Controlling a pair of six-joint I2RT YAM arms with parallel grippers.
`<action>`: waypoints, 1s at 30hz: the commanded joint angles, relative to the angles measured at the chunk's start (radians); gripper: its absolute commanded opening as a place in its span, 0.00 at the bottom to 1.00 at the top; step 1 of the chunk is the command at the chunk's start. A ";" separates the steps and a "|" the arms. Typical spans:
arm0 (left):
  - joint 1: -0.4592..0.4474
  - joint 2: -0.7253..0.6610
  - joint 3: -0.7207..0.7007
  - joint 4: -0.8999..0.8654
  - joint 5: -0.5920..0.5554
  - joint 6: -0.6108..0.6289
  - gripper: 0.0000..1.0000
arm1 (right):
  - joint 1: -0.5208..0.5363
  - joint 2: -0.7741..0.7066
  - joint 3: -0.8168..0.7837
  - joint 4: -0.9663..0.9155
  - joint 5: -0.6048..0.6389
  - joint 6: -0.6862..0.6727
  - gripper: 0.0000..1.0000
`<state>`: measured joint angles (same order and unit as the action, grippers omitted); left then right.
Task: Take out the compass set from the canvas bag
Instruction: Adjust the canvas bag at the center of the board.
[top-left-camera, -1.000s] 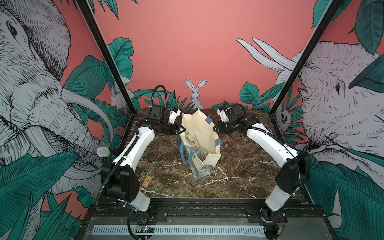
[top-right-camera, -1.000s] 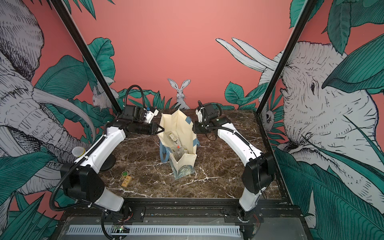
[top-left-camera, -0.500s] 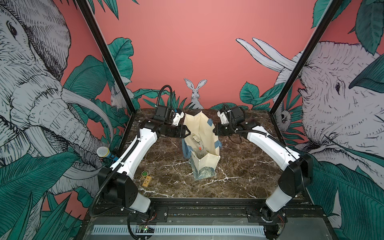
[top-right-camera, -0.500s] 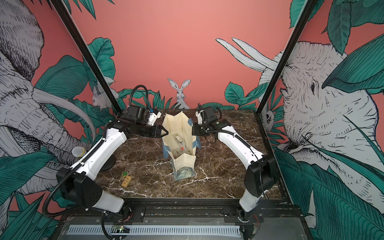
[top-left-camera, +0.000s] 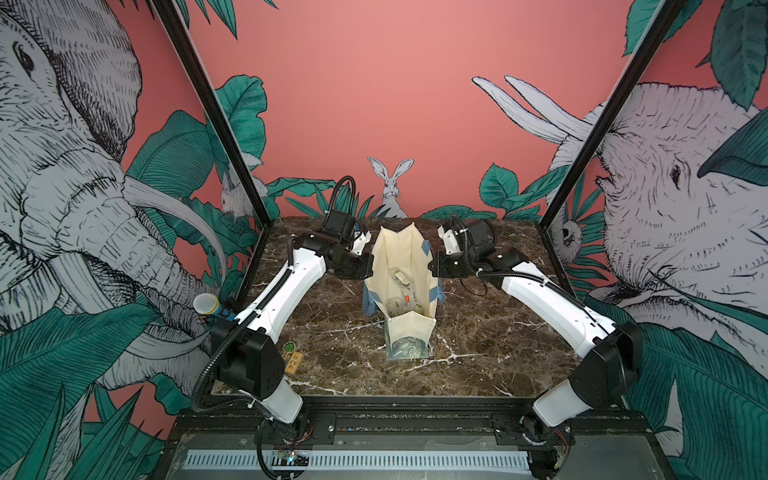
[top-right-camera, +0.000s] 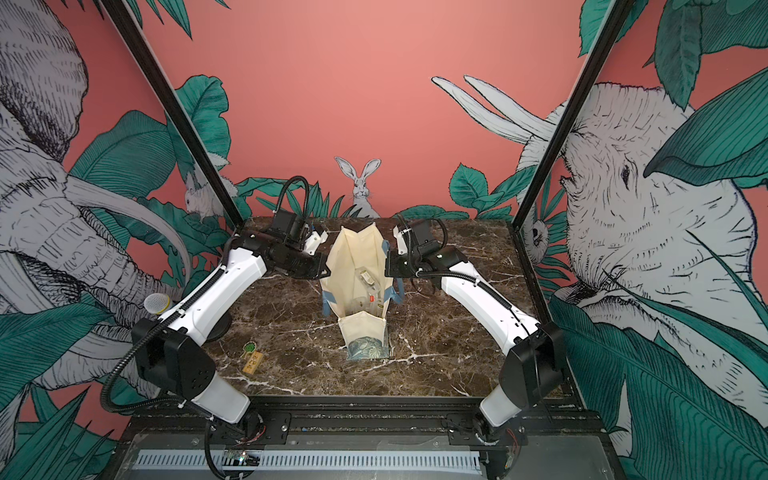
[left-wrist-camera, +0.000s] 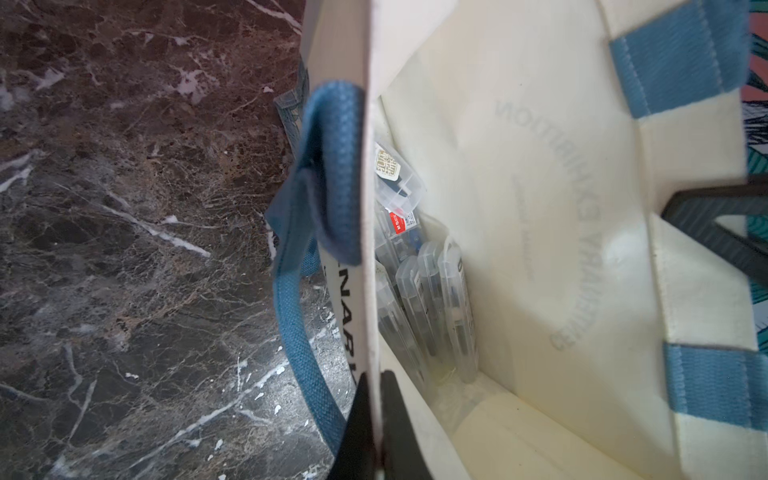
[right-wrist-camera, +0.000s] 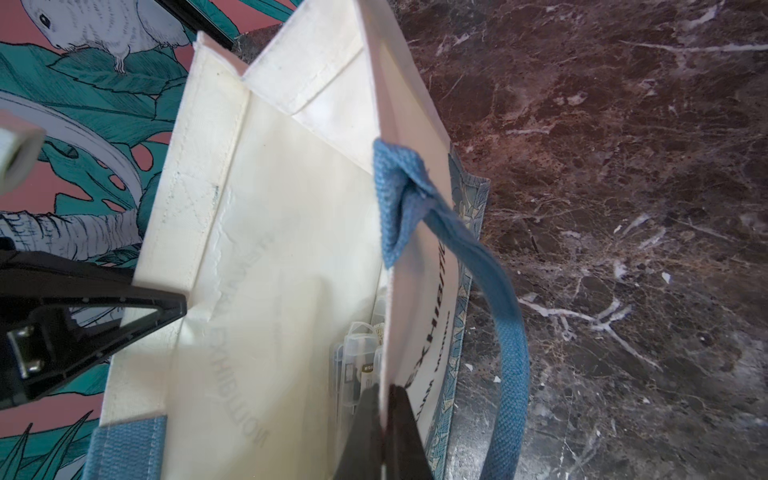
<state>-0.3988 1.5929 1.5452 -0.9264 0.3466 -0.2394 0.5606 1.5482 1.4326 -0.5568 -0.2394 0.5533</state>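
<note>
On the marble table (top-left-camera: 498, 332), the cream, blue-handled canvas bag (top-left-camera: 409, 330) stands open.

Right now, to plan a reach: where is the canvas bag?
In both top views the canvas bag stands open mid-table between the left gripper and right gripper, each pinching its rim.

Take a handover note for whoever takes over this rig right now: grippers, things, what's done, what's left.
Left gripper: shut on one side wall's rim of the canvas bag.
Right gripper: shut on the opposite wall's rim.
Bag stands upright on the marble table, mouth spread open.
Clear cases lie at its bottom; which is the compass set, cannot tell.
Done: bag opened. Left: probably free one gripper, reach in, lift the set out.
</note>
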 joint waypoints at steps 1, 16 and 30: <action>-0.005 -0.031 0.052 -0.025 -0.013 0.014 0.00 | 0.005 -0.070 -0.012 0.058 0.014 0.010 0.00; -0.102 0.128 0.441 -0.266 0.063 0.255 0.00 | 0.004 -0.266 0.013 -0.109 0.107 -0.865 0.71; -0.130 0.116 0.462 -0.325 0.118 0.329 0.00 | -0.071 0.043 0.089 0.110 -0.131 -1.239 0.77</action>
<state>-0.5224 1.7638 1.9648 -1.2442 0.4091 0.0532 0.5030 1.5360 1.4796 -0.4725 -0.2913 -0.6136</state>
